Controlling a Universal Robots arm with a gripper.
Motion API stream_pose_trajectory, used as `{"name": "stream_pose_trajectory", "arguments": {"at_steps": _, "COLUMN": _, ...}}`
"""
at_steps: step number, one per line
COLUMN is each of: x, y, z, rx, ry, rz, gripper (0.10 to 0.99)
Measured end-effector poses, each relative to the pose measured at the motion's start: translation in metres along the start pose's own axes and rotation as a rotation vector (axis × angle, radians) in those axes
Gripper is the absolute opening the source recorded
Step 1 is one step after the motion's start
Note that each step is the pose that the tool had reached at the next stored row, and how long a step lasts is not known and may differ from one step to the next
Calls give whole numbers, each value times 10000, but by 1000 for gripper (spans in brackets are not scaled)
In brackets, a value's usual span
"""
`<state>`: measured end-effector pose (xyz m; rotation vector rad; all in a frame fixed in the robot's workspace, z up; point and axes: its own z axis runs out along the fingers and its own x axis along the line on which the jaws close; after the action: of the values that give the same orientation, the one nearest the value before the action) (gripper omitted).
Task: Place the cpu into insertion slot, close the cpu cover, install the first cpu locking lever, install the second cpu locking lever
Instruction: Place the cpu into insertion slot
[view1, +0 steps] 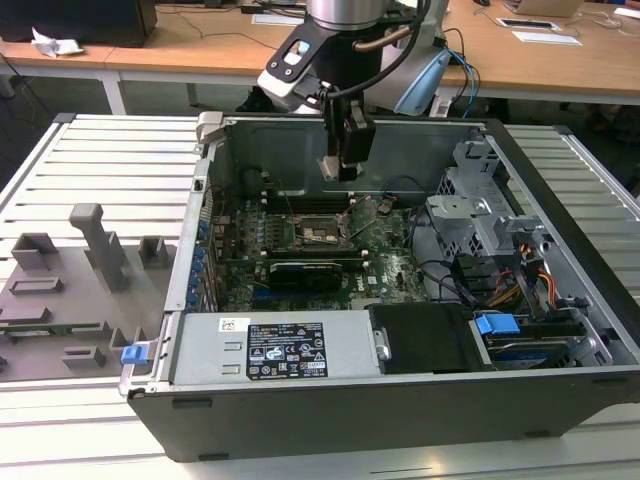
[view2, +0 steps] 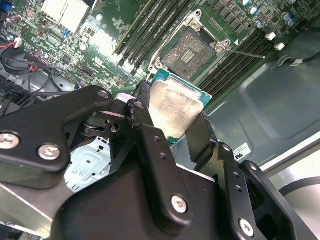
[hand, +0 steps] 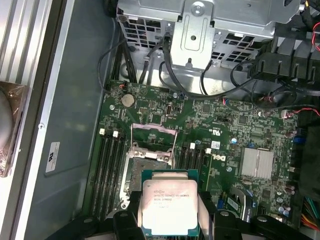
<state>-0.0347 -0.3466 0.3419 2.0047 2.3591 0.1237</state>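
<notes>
Cpu (hand: 170, 206) clamped between fingers (view2: 201, 134) of gripper (view2: 172, 115), held above motherboard (hand: 235, 135), apart from uncovered insertion slot (view2: 192, 52); cpu cover (hand: 152, 136) swung back.

Flat square cpu (view2: 175, 107) with silvery-grey metal top, clamped by two edges in gripper (view2: 172, 116), held clear above green motherboard (hand: 225, 125). Square black insertion slot (hand: 145, 162) sits mid-board, pin field bare. Thin metal-frame cpu cover (hand: 152, 136) is flipped open.

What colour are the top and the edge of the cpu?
The cpu has a silvery-grey top and a green edge, clearest in the second wrist view.
</notes>
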Motion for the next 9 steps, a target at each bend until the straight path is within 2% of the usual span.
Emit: {"name": "stream_pose_trajectory", "arguments": {"at_steps": 9, "x": -1, "y": -4, "z": 39, "rx": 0, "ry": 1, "rz": 1, "gripper": 529}}
